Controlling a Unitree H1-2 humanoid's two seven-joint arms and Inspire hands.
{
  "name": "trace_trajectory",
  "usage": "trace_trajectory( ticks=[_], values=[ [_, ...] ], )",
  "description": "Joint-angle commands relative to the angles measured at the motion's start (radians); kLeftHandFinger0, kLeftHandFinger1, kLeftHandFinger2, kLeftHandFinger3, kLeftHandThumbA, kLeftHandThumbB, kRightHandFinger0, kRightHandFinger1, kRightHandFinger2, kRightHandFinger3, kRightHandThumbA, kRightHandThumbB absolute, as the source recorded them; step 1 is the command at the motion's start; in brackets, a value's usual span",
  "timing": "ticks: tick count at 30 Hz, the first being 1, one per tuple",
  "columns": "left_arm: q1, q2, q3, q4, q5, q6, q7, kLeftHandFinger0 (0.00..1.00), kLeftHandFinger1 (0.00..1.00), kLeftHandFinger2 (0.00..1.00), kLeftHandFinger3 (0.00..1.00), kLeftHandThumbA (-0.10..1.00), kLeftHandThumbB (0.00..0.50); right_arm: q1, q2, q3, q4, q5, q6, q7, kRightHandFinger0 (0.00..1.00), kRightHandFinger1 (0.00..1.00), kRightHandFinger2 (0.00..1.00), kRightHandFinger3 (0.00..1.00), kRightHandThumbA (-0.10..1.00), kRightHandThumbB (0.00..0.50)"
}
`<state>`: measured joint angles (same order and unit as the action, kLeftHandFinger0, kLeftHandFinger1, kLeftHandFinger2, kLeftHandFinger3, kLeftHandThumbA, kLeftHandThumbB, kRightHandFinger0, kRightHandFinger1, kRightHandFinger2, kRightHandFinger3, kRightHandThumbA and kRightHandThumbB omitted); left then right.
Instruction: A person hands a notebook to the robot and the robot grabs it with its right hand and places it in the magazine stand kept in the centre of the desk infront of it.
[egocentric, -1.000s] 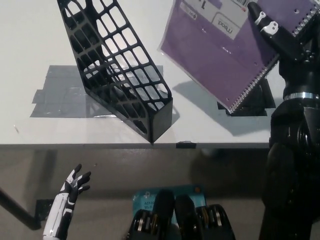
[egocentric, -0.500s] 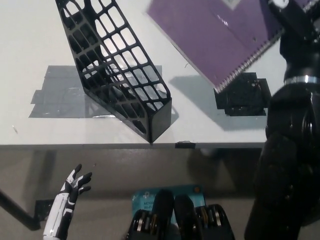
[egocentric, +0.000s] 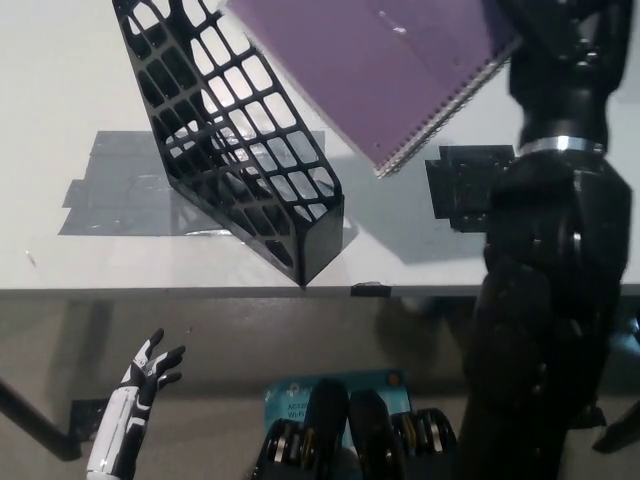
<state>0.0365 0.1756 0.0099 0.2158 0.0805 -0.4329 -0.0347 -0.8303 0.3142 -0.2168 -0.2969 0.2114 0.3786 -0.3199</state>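
Our black right hand (egocentric: 560, 40) holds the purple spiral-bound notebook (egocentric: 375, 65), which we have swung left, now over the black mesh magazine stand (egocentric: 235, 150), nearly ready to lower; white left hand (egocentric: 150, 370) rests open

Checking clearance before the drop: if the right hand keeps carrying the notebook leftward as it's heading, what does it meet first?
Probably the magazine stand: the purple notebook, carried by the right arm, already overlaps its upper rim in the head view. Depth is unclear, so contact isn't certain.

Bulky glossy black right arm (egocentric: 545, 300) with silver wrist ring; slim white left hand (egocentric: 140, 385), black-tipped fingers (egocentric: 165, 358)
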Motion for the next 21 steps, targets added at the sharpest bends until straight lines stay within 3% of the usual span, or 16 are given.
trace_trajectory(
  ticks=[1,6,14,21],
  values=[
    [-0.001,0.02,-0.008,-0.008,-0.005,-0.037,-0.008,0.87,0.9,0.9,1.0,1.0,0.5,-0.073,0.036,0.049,0.036,-0.047,-0.103,-0.024,0.0,0.0,0.0,0.0,0.8,0.0],
    [-0.002,0.02,-0.012,-0.008,-0.006,-0.037,-0.012,0.89,0.91,0.9,1.0,1.0,0.5,-0.074,0.063,0.062,0.118,-0.028,-0.173,-0.026,0.0,0.0,0.0,0.0,0.75,0.0],
    [-0.008,0.028,-0.019,-0.011,-0.002,-0.037,-0.015,0.9,0.92,0.91,1.0,1.0,0.5,-0.089,0.066,0.119,0.184,-0.093,-0.213,-0.054,0.0,0.0,0.0,0.0,0.83,0.0],
    [-0.006,0.028,-0.02,-0.017,-0.008,-0.037,-0.021,0.9,0.93,0.93,1.0,1.0,0.5,-0.106,0.066,0.145,0.215,-0.084,-0.24,-0.105,0.0,0.0,0.0,0.0,0.8,0.0]
  ],
)
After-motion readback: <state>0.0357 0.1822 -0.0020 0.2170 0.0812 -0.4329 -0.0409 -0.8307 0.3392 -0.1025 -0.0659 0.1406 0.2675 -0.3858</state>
